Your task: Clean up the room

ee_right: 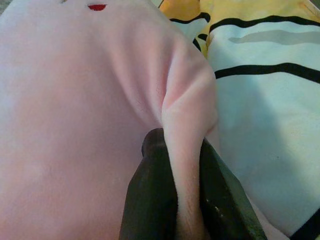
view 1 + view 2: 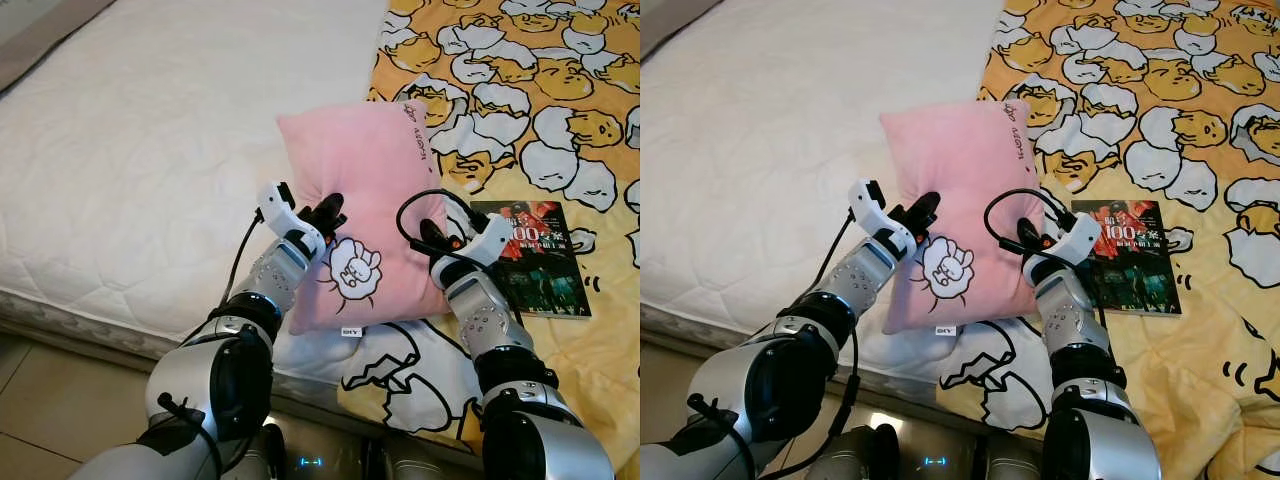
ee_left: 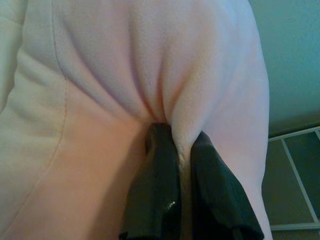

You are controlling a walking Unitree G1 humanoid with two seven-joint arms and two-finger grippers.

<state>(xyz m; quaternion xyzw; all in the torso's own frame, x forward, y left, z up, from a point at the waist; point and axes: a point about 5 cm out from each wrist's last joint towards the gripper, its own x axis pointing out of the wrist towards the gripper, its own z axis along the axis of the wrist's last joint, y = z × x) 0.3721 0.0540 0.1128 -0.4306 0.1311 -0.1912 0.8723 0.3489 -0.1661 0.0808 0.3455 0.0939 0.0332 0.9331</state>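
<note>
Pinching the pink pillow [image 2: 360,190] from both sides, the two hands were seen clamped on folds of its fabric. The left hand [image 2: 328,214] was closed on the pillow's left edge, its fingers [image 3: 155,190] squeezing a ridge of plush. The right hand [image 2: 432,240] was closed on the pillow's right edge in the same way. The pillow was held over the near edge of the bed [image 2: 130,180], partly above the white mattress and partly above the yellow cartoon blanket [image 2: 540,90]. A dark book [image 2: 535,260] lay on the blanket just right of the pillow.
</note>
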